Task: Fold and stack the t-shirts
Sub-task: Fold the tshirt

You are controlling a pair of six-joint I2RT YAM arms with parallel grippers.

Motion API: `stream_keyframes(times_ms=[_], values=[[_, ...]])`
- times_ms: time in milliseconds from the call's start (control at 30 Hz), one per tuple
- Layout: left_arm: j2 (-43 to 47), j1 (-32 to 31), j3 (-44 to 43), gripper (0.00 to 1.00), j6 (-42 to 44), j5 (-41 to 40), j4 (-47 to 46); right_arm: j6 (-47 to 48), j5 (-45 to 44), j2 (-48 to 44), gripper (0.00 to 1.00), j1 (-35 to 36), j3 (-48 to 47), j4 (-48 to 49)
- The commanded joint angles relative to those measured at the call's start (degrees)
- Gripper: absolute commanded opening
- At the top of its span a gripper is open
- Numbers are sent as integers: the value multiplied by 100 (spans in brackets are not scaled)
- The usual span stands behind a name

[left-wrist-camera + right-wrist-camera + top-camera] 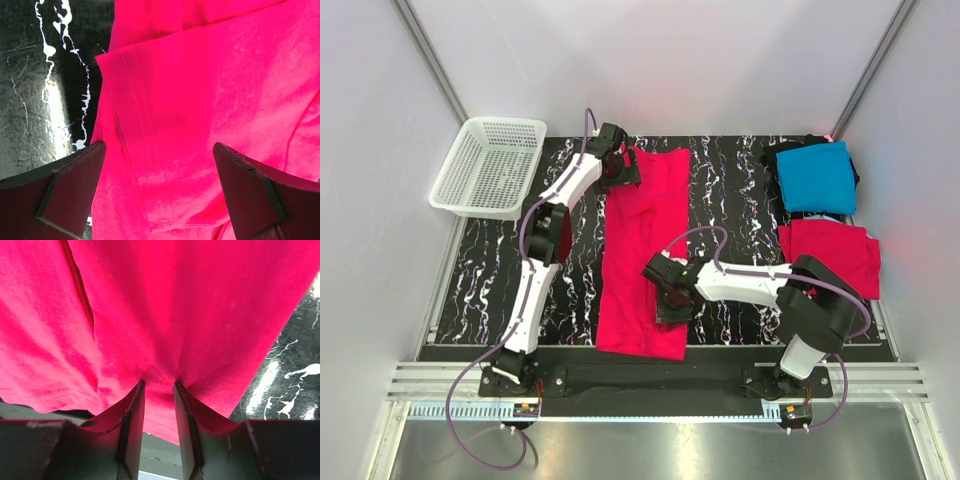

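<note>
A long pinkish-red t-shirt (645, 250) lies folded lengthwise down the middle of the dark marbled table. My left gripper (625, 170) stands open over its far left corner, and the left wrist view shows the stitched sleeve hem of the red t-shirt (210, 90) between the wide-spread fingers of the left gripper (159, 150). My right gripper (665, 295) is at the shirt's near right edge. In the right wrist view the right gripper (159, 385) pinches a puckered bunch of the red t-shirt (175, 305). At the far right lie a folded turquoise-blue t-shirt (817, 177) on a black one (798, 148), and another folded red t-shirt (830, 255).
A white mesh basket (490, 165) stands off the table's far left corner. Grey walls close in the table on the left, back and right. The near table edge (160, 460) shows just below the right fingers.
</note>
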State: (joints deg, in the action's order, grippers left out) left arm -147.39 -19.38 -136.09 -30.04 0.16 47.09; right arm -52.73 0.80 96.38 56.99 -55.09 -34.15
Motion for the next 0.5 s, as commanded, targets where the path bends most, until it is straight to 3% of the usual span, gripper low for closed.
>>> stream_keyframes(times_ms=[0,133,300,367,467], values=[[-211,92,-216,99,-10,-52,-77,140,-396,197,38,31,560,-962],[8,101,-94,99,77,150,-243,421,-817,-301,40,31,369,-1014],[834,101,408,99,314,142,-815,728,-1537,-831,55,31,-413,-1190],[1063,127,329,99,411,124,-816,799,-1679,-910,65,5,-818,-1234],[1397,162,503,99,438,28,-728,887,-1916,-910,67,-91,-1223,-1392]])
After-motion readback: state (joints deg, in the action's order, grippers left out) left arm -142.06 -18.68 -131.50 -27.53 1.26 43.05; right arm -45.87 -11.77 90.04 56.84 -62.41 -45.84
